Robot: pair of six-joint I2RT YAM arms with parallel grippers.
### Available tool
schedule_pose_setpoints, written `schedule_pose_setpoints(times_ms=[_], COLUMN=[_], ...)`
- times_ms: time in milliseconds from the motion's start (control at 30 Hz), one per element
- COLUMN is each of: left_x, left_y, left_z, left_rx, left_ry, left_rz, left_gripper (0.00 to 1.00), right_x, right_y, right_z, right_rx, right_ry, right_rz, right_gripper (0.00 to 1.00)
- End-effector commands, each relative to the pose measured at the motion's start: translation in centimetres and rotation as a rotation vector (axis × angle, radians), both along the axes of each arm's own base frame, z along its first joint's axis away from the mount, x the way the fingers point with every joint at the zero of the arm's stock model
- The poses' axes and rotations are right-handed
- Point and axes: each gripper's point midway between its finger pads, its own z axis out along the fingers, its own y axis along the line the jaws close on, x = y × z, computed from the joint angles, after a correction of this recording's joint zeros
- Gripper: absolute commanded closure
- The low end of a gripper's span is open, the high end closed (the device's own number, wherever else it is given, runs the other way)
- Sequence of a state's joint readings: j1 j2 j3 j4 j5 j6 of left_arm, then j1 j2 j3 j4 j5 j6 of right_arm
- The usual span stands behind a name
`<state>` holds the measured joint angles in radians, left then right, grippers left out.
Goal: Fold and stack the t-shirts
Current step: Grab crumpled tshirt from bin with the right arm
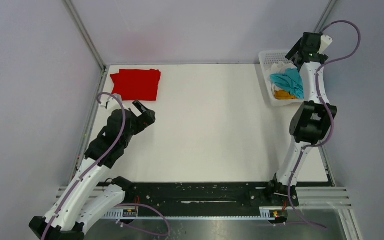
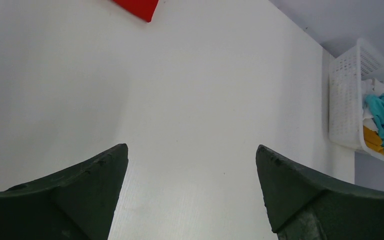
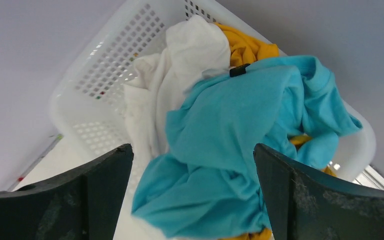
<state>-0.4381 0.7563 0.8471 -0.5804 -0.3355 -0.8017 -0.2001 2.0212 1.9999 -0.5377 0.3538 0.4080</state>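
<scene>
The white table (image 1: 215, 125) carries a folded red t-shirt (image 1: 136, 84) at its far left corner and a white lattice basket (image 1: 268, 59) at its far right, where the turquoise t-shirt (image 3: 240, 150) lies crumpled over the white t-shirt (image 3: 180, 65) and the mustard-yellow t-shirt (image 3: 247, 47). The right gripper (image 3: 192, 150) hangs above that heap, jaws spread wide and empty. The left gripper (image 2: 192, 150), equally spread and empty, hovers over bare table near the red t-shirt.
</scene>
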Motion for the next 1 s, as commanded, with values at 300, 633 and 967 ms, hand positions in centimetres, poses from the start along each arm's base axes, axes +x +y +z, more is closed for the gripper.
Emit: schedule_pose_setpoints(times_ms=[300,633,967], left_x=[1.6,0.9,0.3], left_y=[1.0,0.7,1.0], left_z=[0.4,1.8,0.3], left_rx=[0.048,0.07,0.073], left_ry=[-0.01,-0.108,-0.064], left_rz=[0.084,-0.002,0.009], left_gripper=[0.01,0.01,0.01], right_x=[2.4,2.1,-6.0], right_y=[-2.1,-0.1,16.2], right_z=[-7.9,5.3,22.5], right_rx=[0.102,0.064,0.116], right_ry=[0.186,-0.074,-0.363], right_rz=[0.0,0.134,0.671], right_gripper=[0.36,1.0,1.0])
